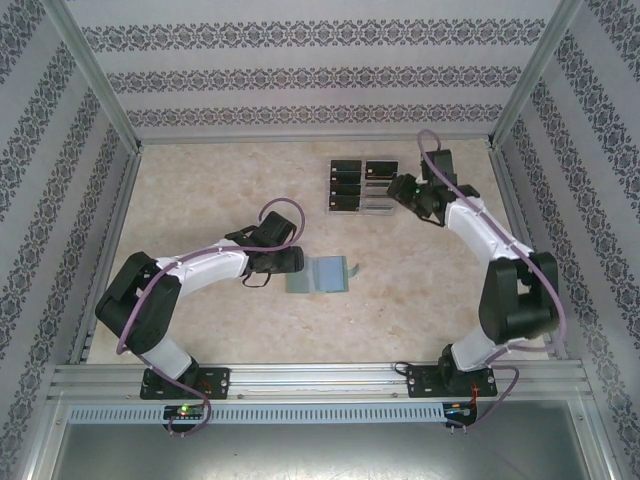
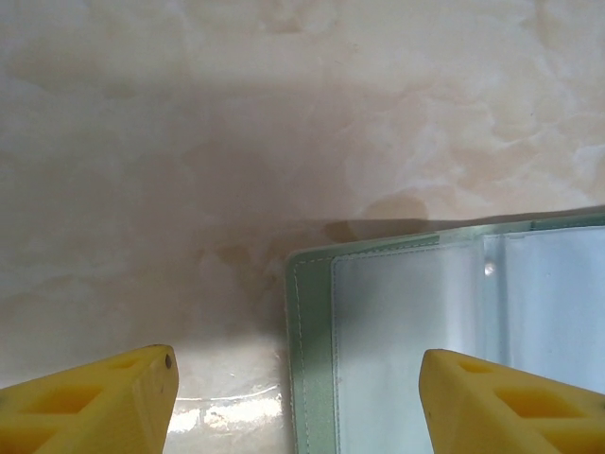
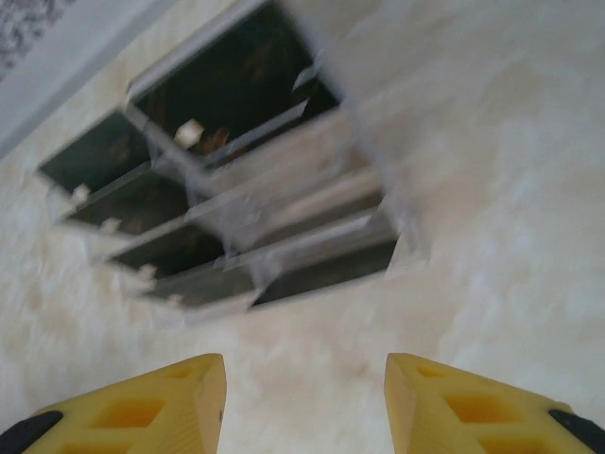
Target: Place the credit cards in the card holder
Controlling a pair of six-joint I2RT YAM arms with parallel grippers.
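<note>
Nearest me, the two arm bases are bolted to the metal rail (image 1: pixel 320 375) along the near edge of the pale marbled table (image 1: pixel 200 200). A little farther in, the left gripper (image 1: pixel 290 262) lies low over the table, pointing right at the card holder (image 1: pixel 320 275), which lies opened flat near the middle of the table with nothing on it. The left wrist camera gives what the overhead cannot. Its yellow fingers (image 2: pixel 95 402) stand well apart and grip nothing, and the card holder's (image 2: pixel 425 340) green stitched edge and cloudy clear pocket reach into the gap between them, closer to the right-hand finger. Farther back and to the right, the right gripper (image 1: pixel 403 187) hangs just beside a clear plastic rack (image 1: pixel 375 205), where the black credit cards (image 1: pixel 346 185) stand in slots, well apart from the card holder. In the right wrist view the picture is blurred, yet the fingers (image 3: pixel 142 407) are plainly spread and empty. The rack (image 3: pixel 378 203) and its cards (image 3: pixel 227 95) sit ahead of the tips without touching them, and bare table lies between. Beyond stands the patterned back wall (image 1: pixel 320 80).
</note>
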